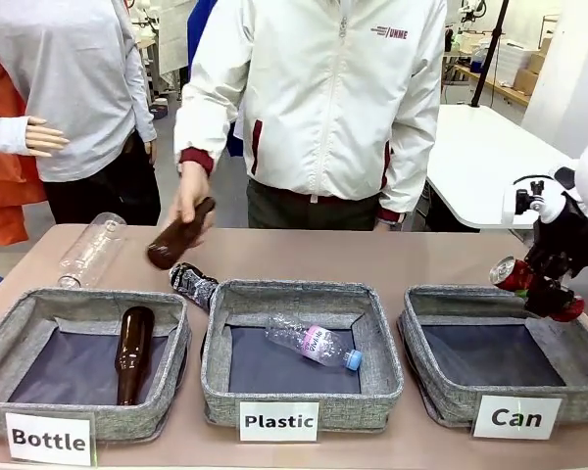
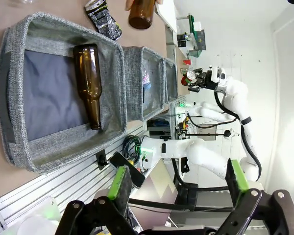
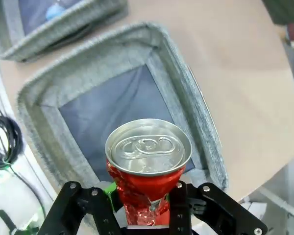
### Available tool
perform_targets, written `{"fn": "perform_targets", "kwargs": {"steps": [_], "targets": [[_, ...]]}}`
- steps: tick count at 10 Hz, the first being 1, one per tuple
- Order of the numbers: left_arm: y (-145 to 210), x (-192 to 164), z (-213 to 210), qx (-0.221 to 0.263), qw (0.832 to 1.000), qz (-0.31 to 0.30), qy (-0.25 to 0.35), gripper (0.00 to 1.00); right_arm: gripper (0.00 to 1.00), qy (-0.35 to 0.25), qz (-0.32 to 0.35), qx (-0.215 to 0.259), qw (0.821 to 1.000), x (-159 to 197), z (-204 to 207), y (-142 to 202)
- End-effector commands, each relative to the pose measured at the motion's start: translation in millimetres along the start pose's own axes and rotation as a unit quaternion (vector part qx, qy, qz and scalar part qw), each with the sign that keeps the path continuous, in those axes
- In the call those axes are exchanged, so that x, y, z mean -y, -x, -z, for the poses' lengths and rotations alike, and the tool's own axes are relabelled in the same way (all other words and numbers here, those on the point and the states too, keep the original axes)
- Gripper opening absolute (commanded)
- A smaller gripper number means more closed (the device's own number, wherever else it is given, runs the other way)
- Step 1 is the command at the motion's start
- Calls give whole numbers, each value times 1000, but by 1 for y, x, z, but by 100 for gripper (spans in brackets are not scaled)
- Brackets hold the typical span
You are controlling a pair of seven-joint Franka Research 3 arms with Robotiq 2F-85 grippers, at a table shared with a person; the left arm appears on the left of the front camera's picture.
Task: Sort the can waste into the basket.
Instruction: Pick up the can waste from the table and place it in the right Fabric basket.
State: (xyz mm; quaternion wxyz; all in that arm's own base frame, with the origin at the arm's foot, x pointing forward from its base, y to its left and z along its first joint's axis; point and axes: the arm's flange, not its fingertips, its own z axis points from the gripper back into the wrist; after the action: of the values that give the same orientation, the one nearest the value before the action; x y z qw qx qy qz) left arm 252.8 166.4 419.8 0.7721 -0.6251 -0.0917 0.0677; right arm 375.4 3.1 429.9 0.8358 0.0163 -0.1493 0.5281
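Three grey woven bins sit in a row along the near edge of the table (image 1: 392,257), labelled Bottle, Plastic and Can. Across the table stands a person (image 1: 323,98) in a white jacket.

The basket (image 1: 441,394) marked Can is on the right and has nothing inside. The right gripper (image 1: 541,291) hangs over its far right side, fingers closed on a crushed can. The left gripper (image 2: 179,183) is off the table near the Bottle bin (image 1: 10,338), its green pads spread wide with nothing between them.

The person's hand (image 1: 188,196) holds a brown bottle (image 1: 179,235) by the neck above the tabletop. A second brown bottle (image 1: 132,348) lies in the Bottle bin. A clear bottle (image 1: 314,343) lies in the Plastic bin (image 1: 220,382), and an empty clear bottle (image 1: 91,250) lies on the table behind the Bottle bin.

The red can (image 3: 149,161), pinched at its crumpled middle, is clear of the basket's rim, with the dark lining behind it. The dark can (image 1: 193,284) lies on the table, touching the Plastic bin's far left corner.
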Motion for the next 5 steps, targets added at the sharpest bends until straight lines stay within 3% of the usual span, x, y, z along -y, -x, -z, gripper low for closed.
{"fn": "perform_targets", "kwargs": {"steps": [1, 2, 4, 5], "targets": [[0, 0, 0, 0, 1000, 0, 0, 100, 0, 7, 24, -14, 1000, 7, 2, -7], [17, 30, -21, -30, 999, 4, 15, 100, 0, 3, 24, -13, 1000, 8, 3, -9], [49, 70, -77, -7, 999, 51, 11, 100, 0, -10, 23, -20, 999, 13, 10, -8], [65, 76, -98, 13, 998, 62, 12, 100, 34, -17, 21, -28, 999, 14, 15, -7]]}}
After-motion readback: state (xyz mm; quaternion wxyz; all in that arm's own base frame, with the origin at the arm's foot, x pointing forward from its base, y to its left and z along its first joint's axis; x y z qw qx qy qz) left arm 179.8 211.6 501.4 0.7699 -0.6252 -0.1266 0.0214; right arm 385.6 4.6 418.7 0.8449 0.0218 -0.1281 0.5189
